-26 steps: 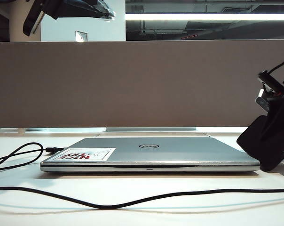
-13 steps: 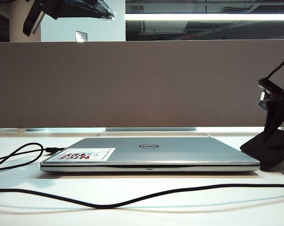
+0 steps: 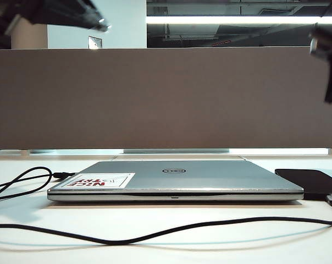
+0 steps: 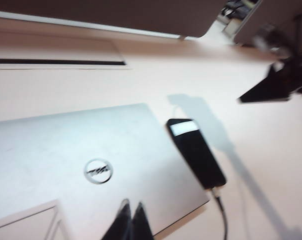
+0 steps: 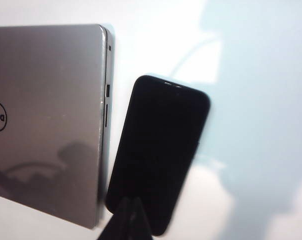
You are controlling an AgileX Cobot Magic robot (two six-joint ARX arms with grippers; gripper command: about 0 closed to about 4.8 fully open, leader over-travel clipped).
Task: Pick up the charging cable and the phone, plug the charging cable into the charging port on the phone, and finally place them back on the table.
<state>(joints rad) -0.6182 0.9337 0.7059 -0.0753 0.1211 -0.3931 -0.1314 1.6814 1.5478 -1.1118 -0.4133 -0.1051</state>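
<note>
The phone lies flat, plugged in, right of the laptop, under the empty pinched-together right gripper; the left gripper, also pinched together, hangs high above the laptop.

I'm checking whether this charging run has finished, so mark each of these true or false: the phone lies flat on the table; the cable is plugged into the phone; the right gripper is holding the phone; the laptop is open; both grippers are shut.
1. The phone lies flat on the table: true.
2. The charging cable is plugged into the phone: true, its plug meets the phone's near short edge.
3. The right gripper holds the phone: false, it is above it, empty.
4. The laptop is open: false, its lid is closed.
5. Both grippers are shut: true, the left gripper too.
</note>
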